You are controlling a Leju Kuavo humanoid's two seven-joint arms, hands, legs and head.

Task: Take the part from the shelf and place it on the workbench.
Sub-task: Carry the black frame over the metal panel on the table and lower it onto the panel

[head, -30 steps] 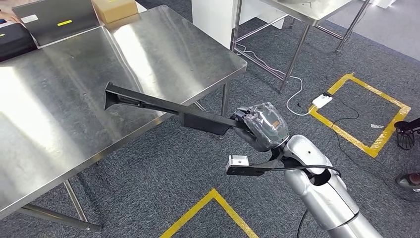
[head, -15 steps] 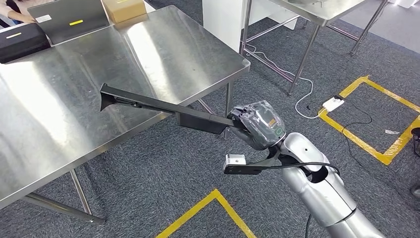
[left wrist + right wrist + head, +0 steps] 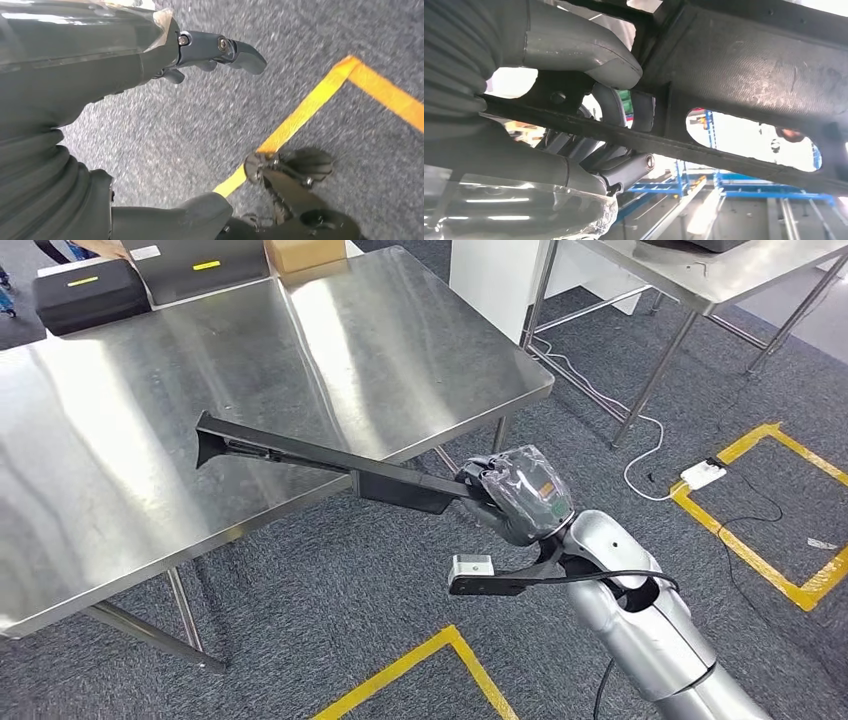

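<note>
One long black plastic part [image 3: 330, 460] sits gripped in your right hand [image 3: 520, 495], its far end over the steel counter [image 3: 150, 400]; your left hand [image 3: 150, 45] hangs empty, fingers apart.

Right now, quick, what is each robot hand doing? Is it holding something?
Left hand: holds nothing, fingers apart, hanging over the carpet.
Right hand: grips one end of the long black part, which reaches out over the workbench.

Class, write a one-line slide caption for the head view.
The right hand holds a long black part out over the edge of the steel workbench, not yet set down.
</note>
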